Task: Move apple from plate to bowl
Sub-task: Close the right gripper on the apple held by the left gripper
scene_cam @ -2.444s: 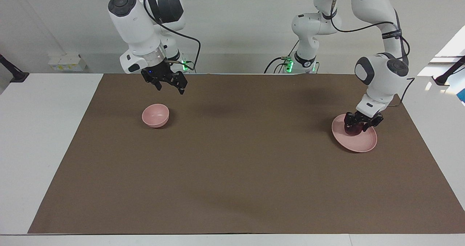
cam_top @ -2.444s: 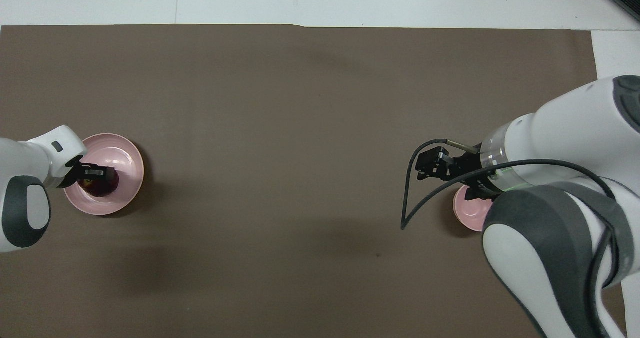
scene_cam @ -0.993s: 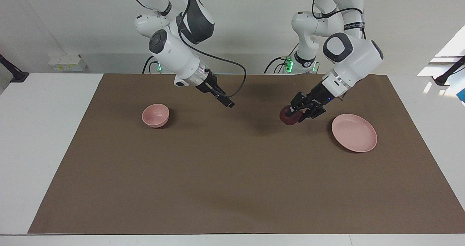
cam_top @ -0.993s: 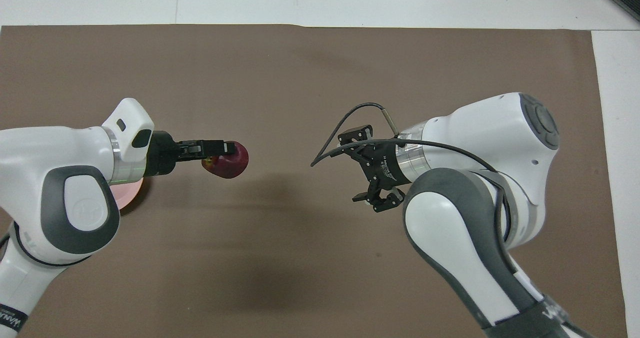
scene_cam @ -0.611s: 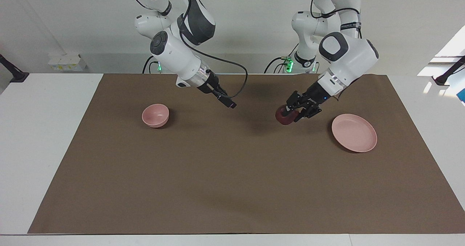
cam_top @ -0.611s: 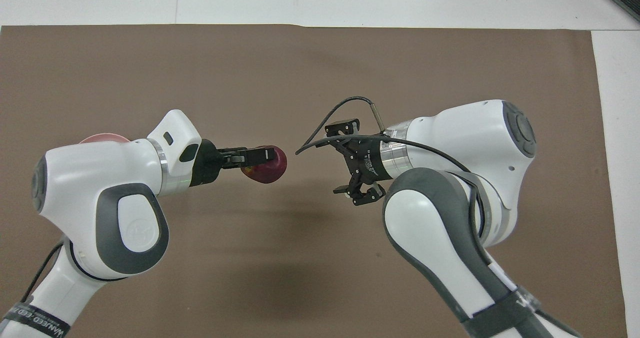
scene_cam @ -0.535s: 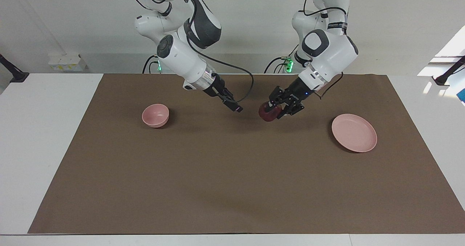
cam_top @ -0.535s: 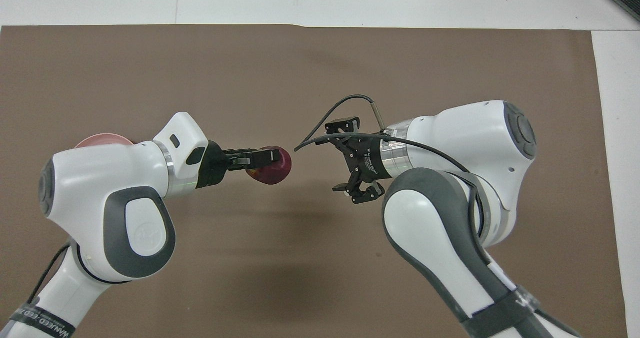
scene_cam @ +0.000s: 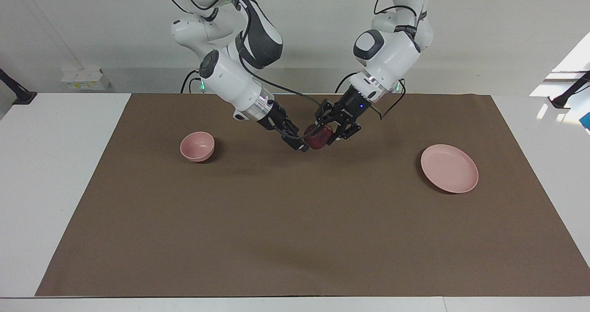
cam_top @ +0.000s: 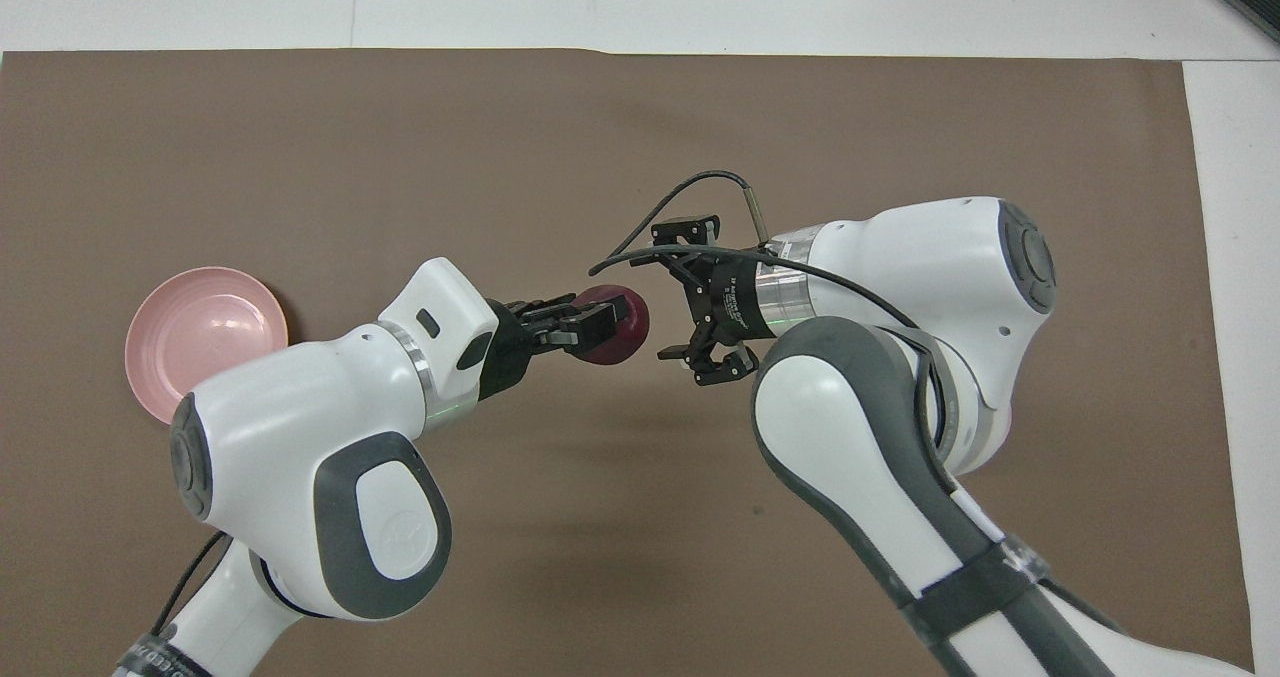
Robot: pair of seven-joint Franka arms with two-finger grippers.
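Note:
The dark red apple point(scene_cam: 318, 142) is held in the air over the middle of the brown mat by my left gripper point(scene_cam: 324, 135), which is shut on it; it also shows in the overhead view point(cam_top: 626, 335) in the left gripper point(cam_top: 598, 323). My right gripper point(scene_cam: 297, 139) is open and faces the apple, its fingertips right at the apple's side point(cam_top: 662, 294). I cannot tell whether they touch it. The pale pink plate point(scene_cam: 449, 168) lies bare toward the left arm's end point(cam_top: 200, 342). The small pink bowl point(scene_cam: 197, 146) stands toward the right arm's end, hidden under the right arm in the overhead view.
The brown mat point(scene_cam: 295, 238) covers most of the white table. A black cable point(cam_top: 690, 187) loops off the right wrist above the grippers.
My left gripper lifted the apple off the plate and carried it toward the table's middle. My right gripper swung away from over the bowl to meet it, open.

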